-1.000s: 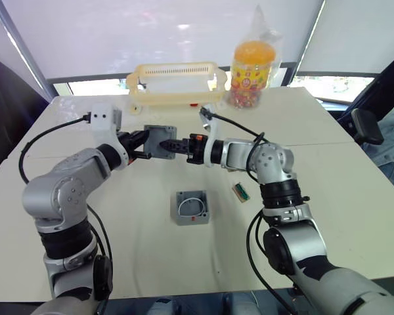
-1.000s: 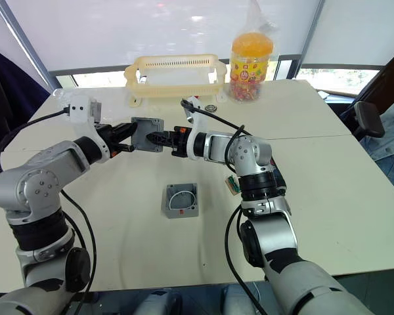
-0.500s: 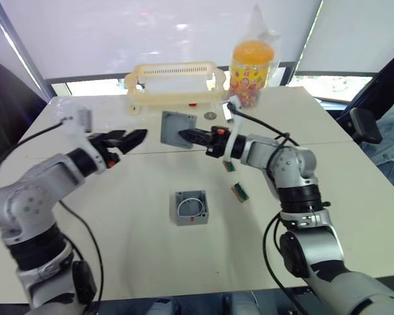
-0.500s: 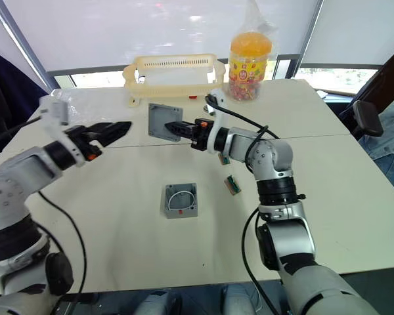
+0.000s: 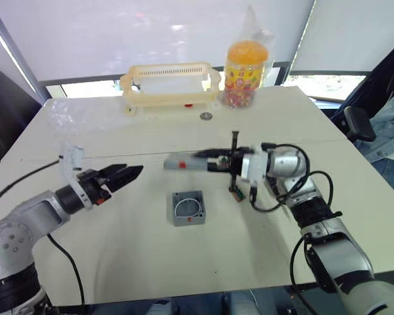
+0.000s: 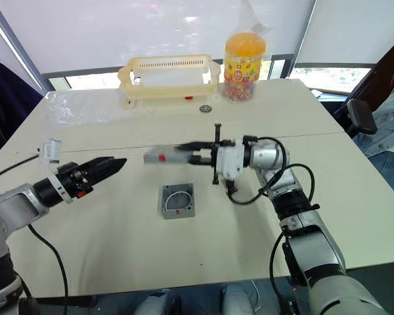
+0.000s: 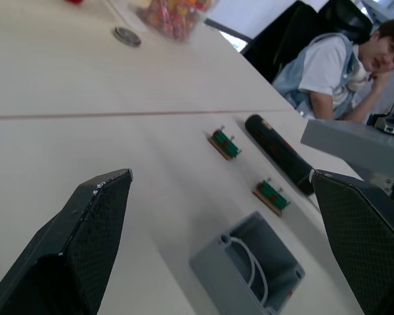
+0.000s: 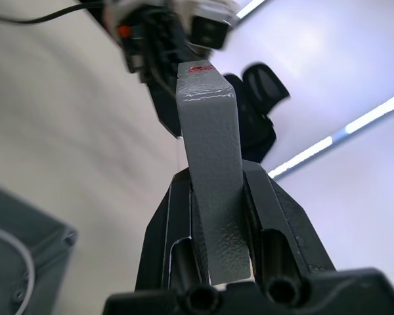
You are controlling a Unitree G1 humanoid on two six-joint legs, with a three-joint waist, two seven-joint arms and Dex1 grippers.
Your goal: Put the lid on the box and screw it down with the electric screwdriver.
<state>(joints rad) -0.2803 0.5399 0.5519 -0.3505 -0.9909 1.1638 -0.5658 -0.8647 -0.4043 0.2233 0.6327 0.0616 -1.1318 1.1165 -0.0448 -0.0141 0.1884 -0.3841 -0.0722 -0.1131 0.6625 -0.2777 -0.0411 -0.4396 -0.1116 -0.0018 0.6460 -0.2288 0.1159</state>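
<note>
Okay, my right end effector (image 5: 203, 156) is pinching the lid (image 5: 182, 162) by one edge, holding it steeply tilted in the air above the bench (image 5: 151, 262), just beyond the box (image 5: 187, 208). In the right wrist view the lid (image 8: 210, 177) sits edge-on between the two fingers (image 8: 167, 230), which are pressed against both of its faces, and I can see a small red mark at its far end. The box rests on the bench with its hollow side up, a loop of white wire and a red mark inside. My left end effector (image 5: 126, 173) is spread wide and holding nothing, hovering over the bench to the left of the box and well apart from the lid. The electric screwdriver (image 7: 279, 153) lies on the bench to the right of the box, with two small green circuit boards (image 7: 224, 143) near it. At the far edge I've got a cream plastic basket (image 5: 170, 82), a jar of colourful sweets (image 5: 243, 65) beside it, and a small metal disc (image 5: 205, 116) in front of the basket. A person (image 7: 328, 62) sits off to the side.
</note>
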